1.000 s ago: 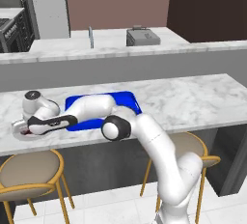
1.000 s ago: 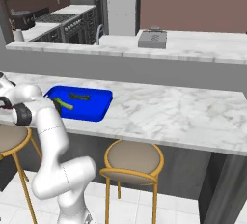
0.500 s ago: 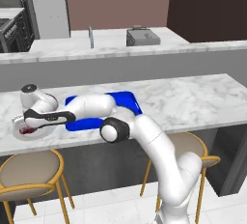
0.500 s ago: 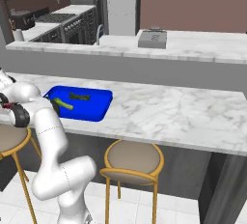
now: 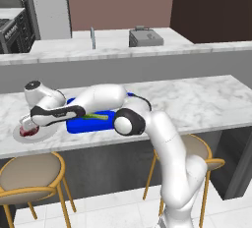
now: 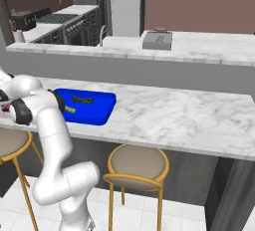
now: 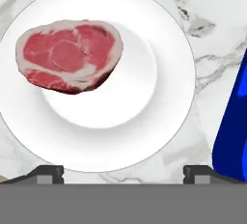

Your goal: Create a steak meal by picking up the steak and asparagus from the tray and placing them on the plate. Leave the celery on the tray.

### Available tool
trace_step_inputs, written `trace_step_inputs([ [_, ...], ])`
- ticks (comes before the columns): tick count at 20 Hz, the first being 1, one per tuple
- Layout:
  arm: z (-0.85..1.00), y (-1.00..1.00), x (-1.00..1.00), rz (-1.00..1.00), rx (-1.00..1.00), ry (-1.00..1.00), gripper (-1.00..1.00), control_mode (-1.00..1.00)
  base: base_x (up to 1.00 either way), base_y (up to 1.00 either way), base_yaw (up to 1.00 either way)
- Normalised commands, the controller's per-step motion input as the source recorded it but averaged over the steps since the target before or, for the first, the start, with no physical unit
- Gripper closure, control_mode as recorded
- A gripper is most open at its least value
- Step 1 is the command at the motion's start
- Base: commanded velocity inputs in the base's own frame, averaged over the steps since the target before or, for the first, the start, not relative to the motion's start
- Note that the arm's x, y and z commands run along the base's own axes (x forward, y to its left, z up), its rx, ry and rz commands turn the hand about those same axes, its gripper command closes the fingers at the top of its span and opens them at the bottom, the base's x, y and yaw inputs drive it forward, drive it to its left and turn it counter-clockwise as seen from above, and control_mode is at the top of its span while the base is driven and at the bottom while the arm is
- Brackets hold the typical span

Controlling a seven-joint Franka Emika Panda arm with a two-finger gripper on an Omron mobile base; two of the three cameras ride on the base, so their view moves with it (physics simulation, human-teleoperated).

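Observation:
The red-pink steak point(image 7: 70, 54) lies on the white plate point(image 7: 169, 102), toward one side of the dish. My gripper point(image 7: 123, 174) hovers just above the plate, open, with nothing between its fingertips point(image 7: 48, 172). In the left base view the gripper point(image 5: 25, 123) hangs over the steak point(image 5: 27, 131) and the plate point(image 5: 45, 132) at the counter's left end. The blue tray point(image 5: 101, 123) sits to the right of the plate, with the light green celery point(image 5: 96, 117) on it. From the right side, the dark asparagus point(image 6: 82, 99) and the celery point(image 6: 69, 109) both lie on the tray point(image 6: 99, 110).
The marble counter point(image 5: 197, 99) stretches to the right of the tray. Round stools point(image 5: 29, 170) stand under its front edge. A higher back counter holds a faucet point(image 5: 92, 38) and a grey box point(image 5: 145, 37). My arm stretches over the tray's left part.
The jaws have spread wider and the hand has risen a little off the plate. The steak stays lying on the plate.

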Motion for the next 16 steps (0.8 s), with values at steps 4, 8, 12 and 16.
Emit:
trace_step_inputs([
  [4,0.22,-0.91,-0.61,0.0,0.15,-0.12,-1.0,-1.0,0.0,0.0,0.0],
  [8,0.41,-0.9,-0.39,0.0,0.15,-0.11,-1.0,-1.0,0.0,0.0,0.0],
  [12,0.38,-0.98,-0.2,0.0,0.05,-0.02,-1.0,-1.0,0.0,0.0,0.0],
  [16,0.47,-0.98,-0.01,0.0,0.0,0.0,-1.0,-1.0,0.0,0.0,0.0],
])
